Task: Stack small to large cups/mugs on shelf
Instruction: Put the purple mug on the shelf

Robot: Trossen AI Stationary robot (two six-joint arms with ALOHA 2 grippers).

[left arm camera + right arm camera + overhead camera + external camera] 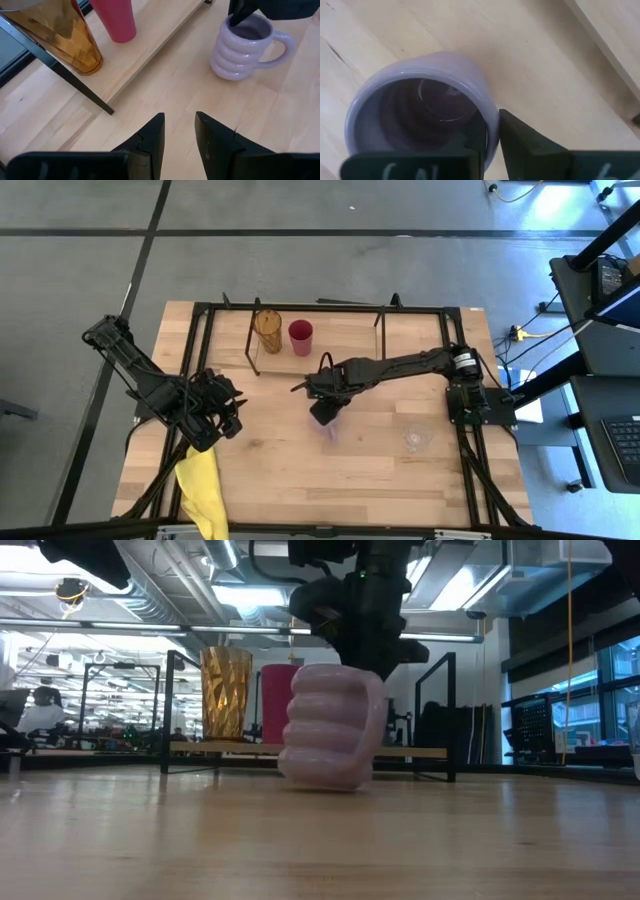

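On the shelf (315,352), 2 cups already stand: the amber tumbler (267,326) and red cup (300,335). The right pincer (490,131) pinches the purple mug (330,727) by its rim on the bench (280,450); the clear glass (416,437) waits untouched. The left pincer (178,134), narrowly parted and empty, idles near the yellow cloth (202,485).

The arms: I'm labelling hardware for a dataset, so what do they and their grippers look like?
Both are dark, slim, jointed arms. The right arm has a pale band near its base. The left gripper has two black, wedge-shaped fingers. The right gripper carries pale handwritten characters on its body.
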